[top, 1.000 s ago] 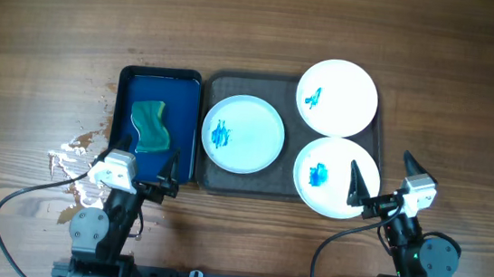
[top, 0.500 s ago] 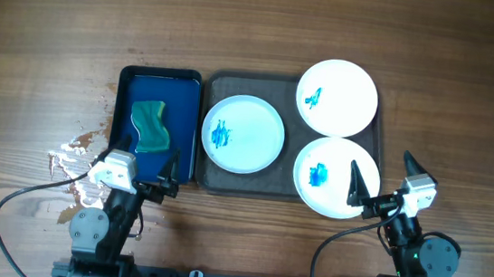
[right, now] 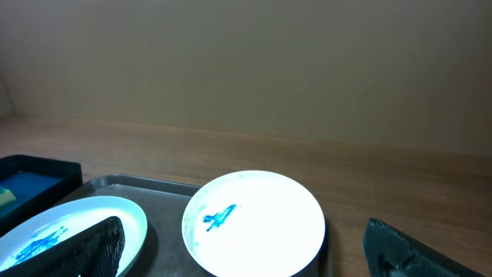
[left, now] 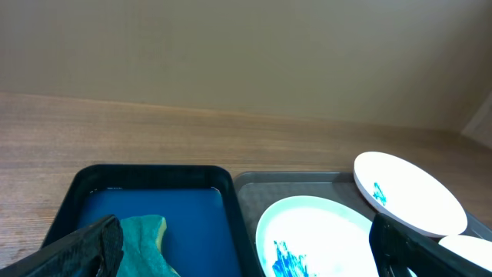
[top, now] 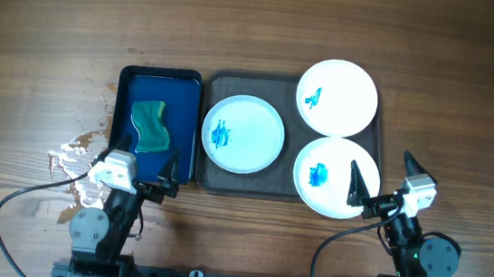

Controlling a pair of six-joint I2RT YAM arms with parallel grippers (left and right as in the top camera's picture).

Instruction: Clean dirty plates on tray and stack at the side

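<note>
My left hand point(left: 259, 245) and right hand point(top: 382, 172) both gape wide, empty, at the tabletop's point(top: 258, 21) near edge. Three smeared plates point(top: 243, 134) sit on the tray point(top: 225, 86). I'd grip the sponge point(top: 150, 125) mid-body with the left, so it wipes flat.

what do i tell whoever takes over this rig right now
left claw: open, empty, at the near edge of the blue tray.
right claw: open, empty, by the near right plate.
that plate, the far right plate and the left plate sit on the grey tray, all blue-smeared.
sponge in the blue tray.
done: nothing. left: wipe all three, stack aside.
</note>
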